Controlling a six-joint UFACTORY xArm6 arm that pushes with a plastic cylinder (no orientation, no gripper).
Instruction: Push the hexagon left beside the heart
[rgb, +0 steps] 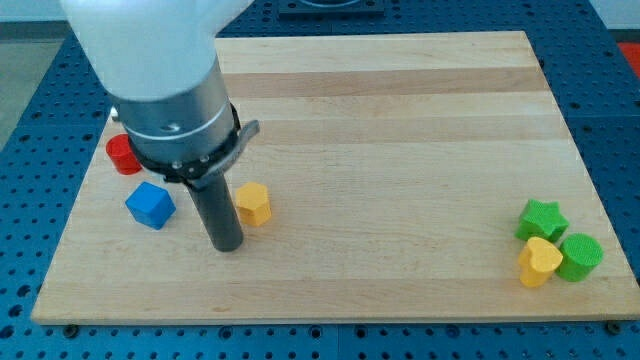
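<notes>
Arm enters from the view's top left, rod vertical. My tip (227, 244) sits on the board (400, 120), touching nothing, just left of the yellow hexagon (253, 203), right of the blue cube (150, 205). Yellow heart (538, 262) far right, touching green star (541, 219) and green circle (579, 256). Red block (122, 154) partly hidden. No writing visible.

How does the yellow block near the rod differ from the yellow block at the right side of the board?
The yellow hexagon block stands alone beside my tip; the yellow heart block is far from it, touching the green star block and a second green block. Shapes differ: hexagon versus heart. Both are yellow.
</notes>
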